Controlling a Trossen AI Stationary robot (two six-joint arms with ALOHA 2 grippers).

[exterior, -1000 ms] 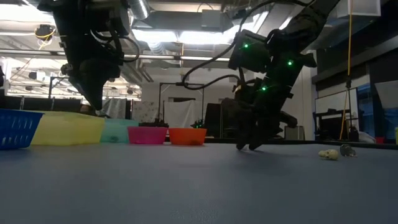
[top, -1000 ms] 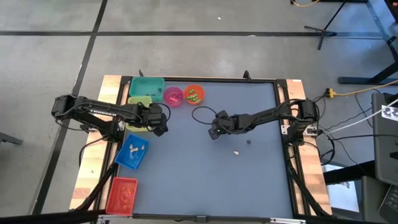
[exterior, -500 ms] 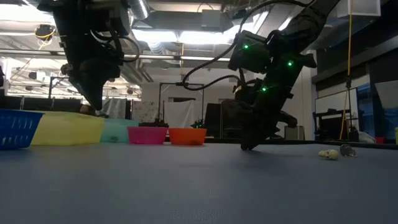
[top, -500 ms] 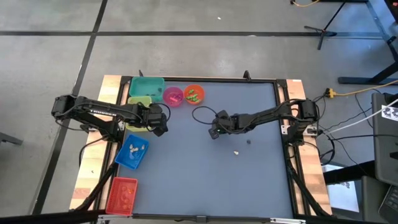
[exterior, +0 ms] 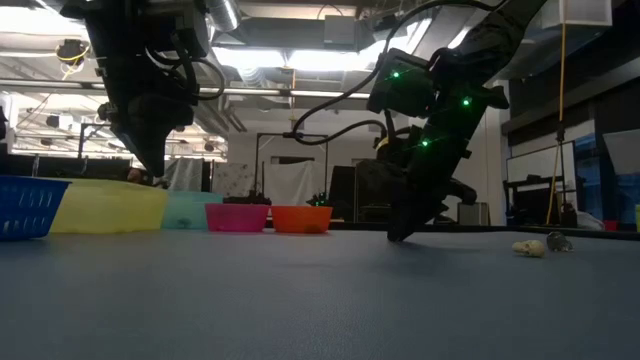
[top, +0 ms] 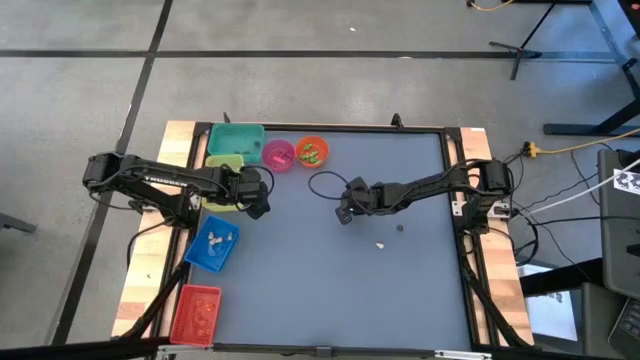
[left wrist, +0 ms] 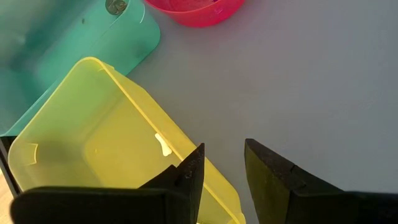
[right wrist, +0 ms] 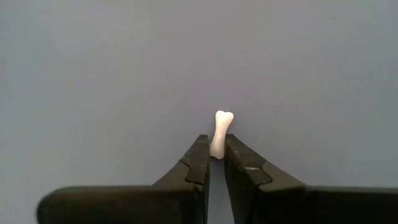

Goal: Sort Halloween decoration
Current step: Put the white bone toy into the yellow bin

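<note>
We note right gripper (right wrist: 216,163) clenched on white bone (right wrist: 219,132) at table centre: pick step. Next, we judge: lift, carry to matching bin. Left gripper (left wrist: 222,163) parted, empty, above yellow bin (left wrist: 93,143).

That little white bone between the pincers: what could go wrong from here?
The right gripper pinches the small white plastic bone only by its lower end, most of it poking past the fingertips. It could twist or slip out when lifted.

If it drops, it may land among the two tiny trinkets loose on the grey table, and need a second pick.

The left gripper hangs by the yellow plastic bin, which a careless move might nudge.
</note>
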